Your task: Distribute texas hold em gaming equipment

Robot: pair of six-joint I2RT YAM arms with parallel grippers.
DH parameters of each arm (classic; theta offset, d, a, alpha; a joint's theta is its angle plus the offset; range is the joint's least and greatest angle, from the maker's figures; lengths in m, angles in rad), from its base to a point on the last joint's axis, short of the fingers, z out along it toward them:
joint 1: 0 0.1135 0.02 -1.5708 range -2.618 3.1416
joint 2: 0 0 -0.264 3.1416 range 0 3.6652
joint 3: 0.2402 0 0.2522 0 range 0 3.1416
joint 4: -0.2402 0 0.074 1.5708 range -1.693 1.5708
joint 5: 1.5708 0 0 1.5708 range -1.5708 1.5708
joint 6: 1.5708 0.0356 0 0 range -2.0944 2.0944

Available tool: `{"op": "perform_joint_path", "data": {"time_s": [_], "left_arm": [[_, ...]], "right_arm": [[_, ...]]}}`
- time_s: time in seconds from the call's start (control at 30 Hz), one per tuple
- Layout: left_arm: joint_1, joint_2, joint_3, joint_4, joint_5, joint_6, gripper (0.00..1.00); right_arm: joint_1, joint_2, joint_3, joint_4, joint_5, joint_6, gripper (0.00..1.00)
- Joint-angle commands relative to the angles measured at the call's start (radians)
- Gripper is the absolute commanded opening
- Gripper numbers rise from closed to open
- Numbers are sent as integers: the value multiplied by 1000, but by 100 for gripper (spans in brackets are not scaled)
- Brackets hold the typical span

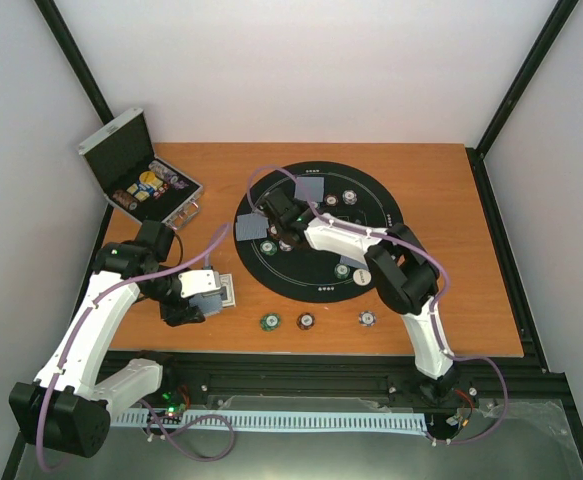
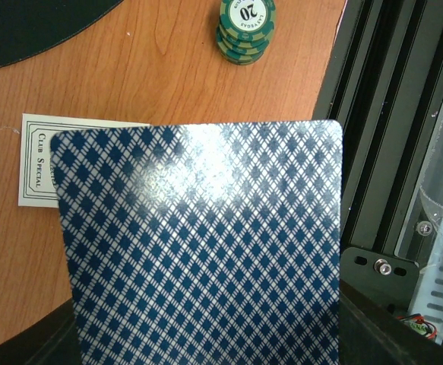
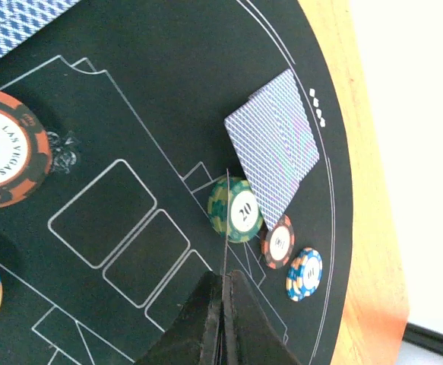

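Blue-backed playing card (image 2: 198, 243): likely light, slick, bendy — pinch one edge
Left hand (image 1: 206, 297): grips a deck of such cards
Right hand (image 3: 223, 285): closed

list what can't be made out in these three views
Left wrist view: the fingers of the left gripper are partly hidden behind the deck it holds, which also covers most of the white card.
Top view: what lies in the case is too small to name.
Right wrist view: the orange chip is cut off by the left edge; whether the shut right gripper pinches anything is unclear, only a thin line shows.
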Motion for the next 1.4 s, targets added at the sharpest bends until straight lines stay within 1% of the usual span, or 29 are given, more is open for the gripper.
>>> {"op": "perform_joint_path", "data": {"time_s": [0.0,0.1,0.2,0.23,0.27,0.3,0.33,0.43,0.53,0.67,0.83,0.93,1.0,1.07,1.27,1.37], "left_arm": [[0,-3,16,12,6,-11,1],[0,-2,19,13,7,-12,1],[-1,-2,23,11,7,-14,1],[0,-1,22,10,6,-14,1],[-1,-3,21,9,8,-14,1],[0,-3,20,10,9,-14,1],[0,-3,17,11,9,-14,1],[0,-1,18,12,13,-15,1],[0,0,24,8,18,-17,1],[0,-6,25,6,19,-16,1],[0,-13,26,-2,17,-16,1],[0,-19,26,-1,20,-17,1],[0,-21,28,-4,21,-17,1],[0,-22,30,-4,20,-17,1],[0,-17,37,-6,30,-17,1],[0,-16,34,-5,31,-17,1]], "right_arm": [[12,44,-4,64,12,-101,3],[20,49,-10,65,-18,-97,3],[21,60,-15,62,-16,-95,3],[21,62,-14,55,-14,-90,5],[21,64,-11,45,-14,-81,9],[21,67,-2,26,-21,-61,16],[21,68,14,-16,-36,-39,25],[21,54,31,-78,-67,23,41],[21,21,-5,-94,-81,54,46],[19,-35,-50,-108,-101,92,48],[19,-84,-85,-145,-104,137,58],[3,-100,-93,-166,-73,184,60],[-24,-119,-79,-194,-94,258,61],[-64,-146,-61,-214,-131,366,60],[-229,-229,-40,-225,-494,654,57],[-272,-226,-44,-221,-601,717,56]]}}
